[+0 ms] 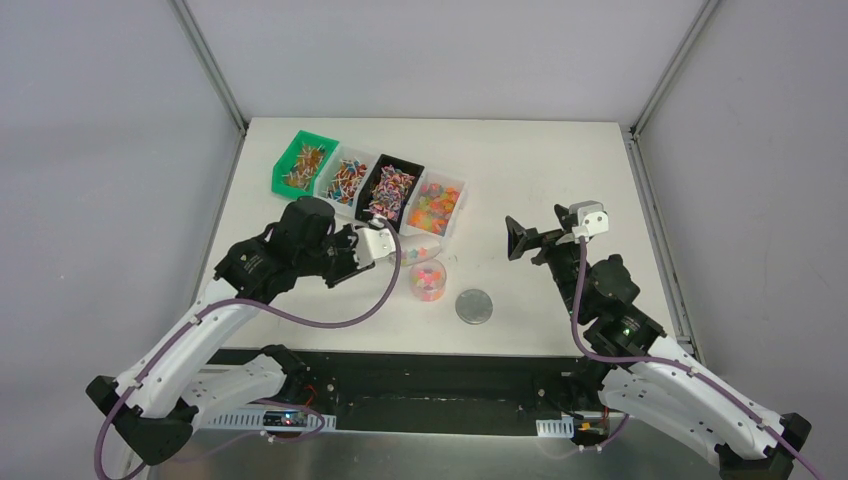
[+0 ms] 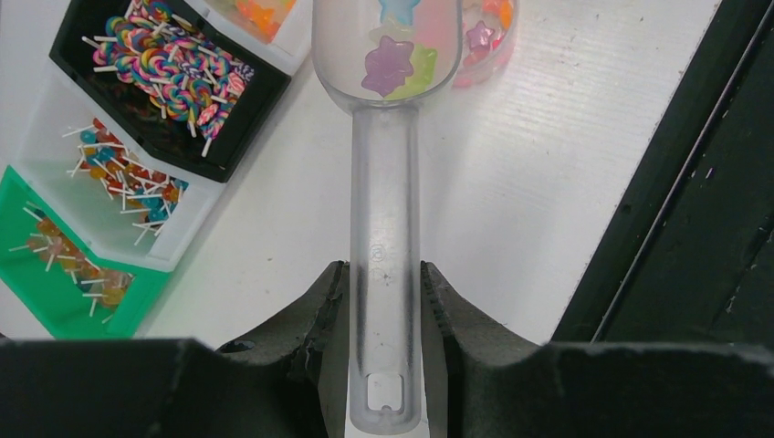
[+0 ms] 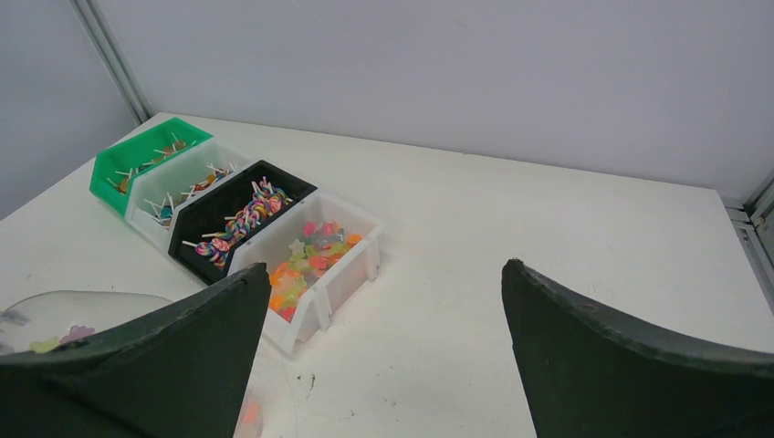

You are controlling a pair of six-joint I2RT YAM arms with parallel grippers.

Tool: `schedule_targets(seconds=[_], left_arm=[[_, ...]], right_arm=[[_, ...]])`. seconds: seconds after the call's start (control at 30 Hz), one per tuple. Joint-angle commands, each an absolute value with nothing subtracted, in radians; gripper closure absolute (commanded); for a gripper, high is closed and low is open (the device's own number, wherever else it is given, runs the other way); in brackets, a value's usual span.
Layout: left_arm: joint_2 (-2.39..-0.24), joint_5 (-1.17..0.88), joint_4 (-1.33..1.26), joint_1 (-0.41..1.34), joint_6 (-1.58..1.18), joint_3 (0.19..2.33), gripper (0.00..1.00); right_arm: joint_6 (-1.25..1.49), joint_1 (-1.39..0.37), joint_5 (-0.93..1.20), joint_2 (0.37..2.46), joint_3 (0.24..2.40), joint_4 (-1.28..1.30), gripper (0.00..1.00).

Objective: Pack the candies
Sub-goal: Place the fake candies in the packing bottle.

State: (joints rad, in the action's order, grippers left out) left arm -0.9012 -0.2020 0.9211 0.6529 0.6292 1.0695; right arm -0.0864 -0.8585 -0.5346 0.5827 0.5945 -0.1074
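My left gripper [image 2: 385, 278] is shut on the handle of a clear plastic scoop [image 2: 385, 255]. The scoop bowl [image 1: 418, 250] holds a few star-shaped candies [image 2: 388, 68] and hangs over a small clear cup [image 1: 428, 281] with candies in it. The cup's rim also shows in the left wrist view [image 2: 488, 50]. Four bins stand at the back left: green [image 1: 303, 160], white [image 1: 346, 178], black [image 1: 392, 190] with lollipops, and white [image 1: 438, 205] with gummy candies [image 3: 310, 255]. My right gripper [image 1: 520, 240] is open and empty, raised over bare table right of the bins.
A grey round lid disc [image 1: 475, 306] lies on the table near the front edge, right of the cup. The black front rail [image 2: 675, 237] runs along the near table edge. Metal frame posts stand at the back corners.
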Motion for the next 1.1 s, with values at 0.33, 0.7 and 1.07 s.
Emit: schedule_targets(seconds=[0.33, 0.7, 1.07], left_arm=[[-1.011, -0.161, 1.027, 0.653, 0.649, 1.185, 1.00], [-1.057, -0.187, 1.064, 0.662, 0.663, 1.198, 1.00], [-1.088, -0.215, 1.095, 0.682, 0.686, 1.217, 1.00]], right_arm=[[-0.106, -0.853, -0.544, 0.577, 0.597, -0.161, 0.00], [-0.121, -0.853, -0.559, 0.564, 0.585, -0.166, 0.00], [-0.124, -0.852, -0.558, 0.559, 0.579, -0.169, 0.00]])
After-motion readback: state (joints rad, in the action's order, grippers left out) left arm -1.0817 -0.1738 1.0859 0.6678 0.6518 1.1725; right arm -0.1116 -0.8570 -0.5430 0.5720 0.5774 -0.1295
